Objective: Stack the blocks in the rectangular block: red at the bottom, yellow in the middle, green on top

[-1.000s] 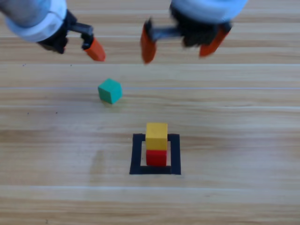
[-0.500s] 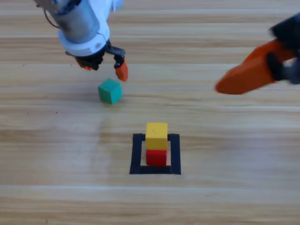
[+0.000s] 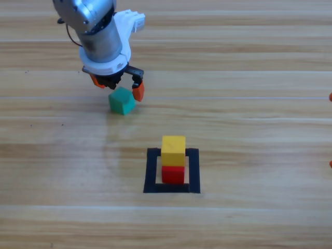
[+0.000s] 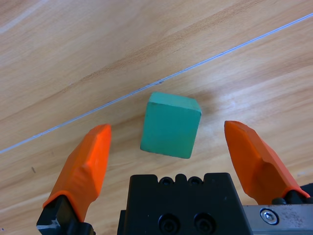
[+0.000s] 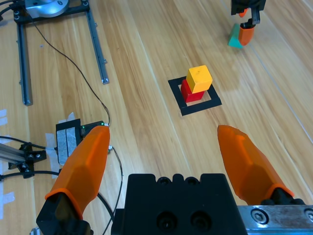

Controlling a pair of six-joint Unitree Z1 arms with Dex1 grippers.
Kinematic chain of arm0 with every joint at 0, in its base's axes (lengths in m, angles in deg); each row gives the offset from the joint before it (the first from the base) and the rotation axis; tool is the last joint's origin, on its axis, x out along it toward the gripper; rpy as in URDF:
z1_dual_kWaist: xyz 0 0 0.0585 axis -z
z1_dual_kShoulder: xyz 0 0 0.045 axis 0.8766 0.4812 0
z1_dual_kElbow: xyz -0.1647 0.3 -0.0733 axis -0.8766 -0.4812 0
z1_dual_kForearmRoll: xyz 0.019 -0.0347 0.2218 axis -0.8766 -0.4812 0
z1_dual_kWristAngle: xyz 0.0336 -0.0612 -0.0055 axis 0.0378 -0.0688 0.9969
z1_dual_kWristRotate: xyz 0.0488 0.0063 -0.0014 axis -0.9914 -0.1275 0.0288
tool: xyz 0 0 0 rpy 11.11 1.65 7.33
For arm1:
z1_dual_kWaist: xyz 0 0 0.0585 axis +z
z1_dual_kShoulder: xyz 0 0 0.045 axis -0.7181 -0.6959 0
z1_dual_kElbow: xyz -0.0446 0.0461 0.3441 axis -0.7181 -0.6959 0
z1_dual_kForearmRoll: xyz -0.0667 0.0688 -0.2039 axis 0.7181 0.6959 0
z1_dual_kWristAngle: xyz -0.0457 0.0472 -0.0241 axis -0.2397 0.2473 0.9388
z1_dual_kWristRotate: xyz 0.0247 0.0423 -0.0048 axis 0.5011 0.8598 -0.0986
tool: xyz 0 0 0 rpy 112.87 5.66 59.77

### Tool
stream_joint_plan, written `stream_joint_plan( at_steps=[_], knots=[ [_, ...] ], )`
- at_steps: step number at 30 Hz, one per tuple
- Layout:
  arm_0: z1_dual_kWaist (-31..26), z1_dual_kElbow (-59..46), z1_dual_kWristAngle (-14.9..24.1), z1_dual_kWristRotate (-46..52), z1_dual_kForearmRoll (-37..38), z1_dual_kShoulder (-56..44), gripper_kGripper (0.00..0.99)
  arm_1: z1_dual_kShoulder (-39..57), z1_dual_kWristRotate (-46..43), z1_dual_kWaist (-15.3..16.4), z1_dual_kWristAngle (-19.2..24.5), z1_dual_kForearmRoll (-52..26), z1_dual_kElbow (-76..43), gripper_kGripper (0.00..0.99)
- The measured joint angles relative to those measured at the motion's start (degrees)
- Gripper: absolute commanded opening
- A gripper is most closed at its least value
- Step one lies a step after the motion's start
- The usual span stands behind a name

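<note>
- Teal-green cube (image 4: 170,125): matte, rigid, probably light; lies on the tabletop (image 3: 249,93), apart from the yellow-on-red stack (image 3: 173,160).
- Left hand (image 4: 171,156) straddles it, jaws apart; grip opposite flat faces.
- Right hand (image 5: 168,164) waits, jaws apart.

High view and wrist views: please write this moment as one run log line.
left gripper: open, around green | right gripper: open, waiting at right edge | yellow on red in rectangular block

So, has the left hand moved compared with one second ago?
Yes. The left hand has come down the picture toward the green cube, which stayed put, and now hangs open over it.
</note>
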Motion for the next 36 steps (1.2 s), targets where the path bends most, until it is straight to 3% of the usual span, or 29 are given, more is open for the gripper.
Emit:
stream_joint_plan(
  at_steps=[9, 15, 17, 20, 24, 32, 36],
  knots=[
    [-0.04, 0.2, 0.17, -0.07, 0.0, 2.47, 0.959, -2.44, -1.8, 0.71, -1.85, 0.82, 1.91, 0.974],
    [-0.06, 0.23, 0.17, -0.15, 0.0, 3.12, 0.772, -6.2, -2.24, 2.65, -1.85, 2.75, 3.78, 0.974],
    [-0.06, 0.23, 0.16, -0.4, 0.0, 3.21, 0.759, -6.28, -2.24, 2.83, -1.85, 2.75, 3.78, 0.974],
    [-0.06, 0.24, 0.17, -0.7, 0.0, 3.37, 0.517, -6.28, -2.24, 2.93, -1.85, 2.75, 3.78, 0.974],
    [-0.06, 0.24, 0.16, -1.04, 0.0, 3.56, 0.035, -6.28, -2.24, 2.98, -1.85, 2.76, 3.78, 0.974],
    [-0.06, 0.34, 0.17, -0.88, -1.03, 3.27, 0.0, -6.28, -2.24, 2.98, -1.82, 2.88, 3.78, 0.971],
    [-0.06, 3.18, 0.16, 1.76, -8.07, 2.88, 0.0, -6.28, -2.24, 2.98, -1.82, 2.88, 3.78, 0.969]
  ],
)
